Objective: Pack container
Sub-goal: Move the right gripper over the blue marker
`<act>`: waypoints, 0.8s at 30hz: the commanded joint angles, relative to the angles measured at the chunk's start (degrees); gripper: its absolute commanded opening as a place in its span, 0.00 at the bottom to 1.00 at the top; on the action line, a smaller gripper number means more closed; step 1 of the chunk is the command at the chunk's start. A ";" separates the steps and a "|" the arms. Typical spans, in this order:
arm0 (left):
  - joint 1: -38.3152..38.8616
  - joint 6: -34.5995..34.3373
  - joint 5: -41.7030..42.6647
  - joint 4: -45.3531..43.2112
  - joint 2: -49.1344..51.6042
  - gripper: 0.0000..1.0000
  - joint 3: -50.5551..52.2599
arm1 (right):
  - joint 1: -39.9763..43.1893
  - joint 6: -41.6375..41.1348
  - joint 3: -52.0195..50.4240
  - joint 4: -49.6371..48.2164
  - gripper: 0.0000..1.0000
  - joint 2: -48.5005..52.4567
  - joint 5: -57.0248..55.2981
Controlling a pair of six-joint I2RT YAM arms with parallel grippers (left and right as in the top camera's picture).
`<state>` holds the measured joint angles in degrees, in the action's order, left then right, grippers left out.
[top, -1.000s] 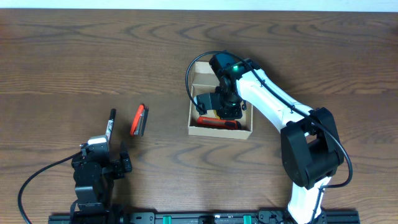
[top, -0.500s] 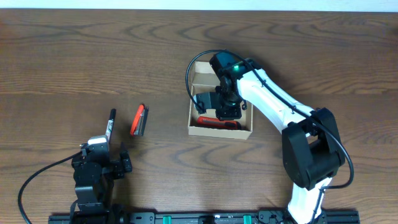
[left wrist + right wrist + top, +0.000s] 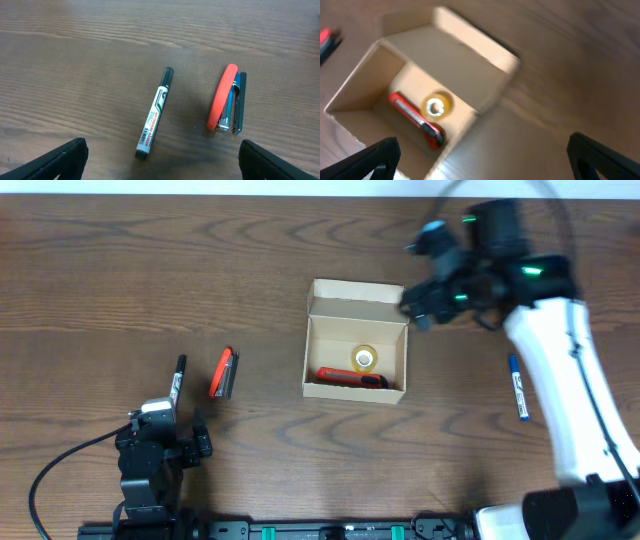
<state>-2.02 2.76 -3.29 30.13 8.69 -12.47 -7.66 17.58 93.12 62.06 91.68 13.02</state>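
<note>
The container (image 3: 319, 350), a tan cardboard box with its lid flap (image 3: 357, 292) folded back, stands open at mid-table. A yellow tape roll (image 3: 365, 359) and a red cutter (image 3: 352, 377) lie inside it. The right wrist view shows the same container (image 3: 455, 75), tape roll (image 3: 436, 106) and cutter (image 3: 415, 120), blurred. My right gripper (image 3: 418, 308) (image 3: 485, 165) hangs open and empty above the table, just off the box's far right corner. My left gripper (image 3: 165, 430) (image 3: 162, 170) rests open and empty at the near left.
A black marker (image 3: 178, 378) (image 3: 155, 113) and a red stapler (image 3: 224, 373) (image 3: 227, 104) lie on the table just ahead of the left gripper. A blue marker (image 3: 517, 388) lies on the wood to the right of the box, under the right arm.
My right gripper has opened, lifted out of the container and swung to the upper right. A yellow tape roll now shows inside the box. The left arm has not moved.
</note>
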 commanded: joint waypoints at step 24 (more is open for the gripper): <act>0.17 -2.60 0.37 -0.02 0.04 0.95 -1.01 | 31.71 -9.66 6.58 23.93 0.90 8.31 -7.32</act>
<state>-2.02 1.08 -3.16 30.17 8.69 -12.49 23.66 5.72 99.00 85.65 95.18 5.89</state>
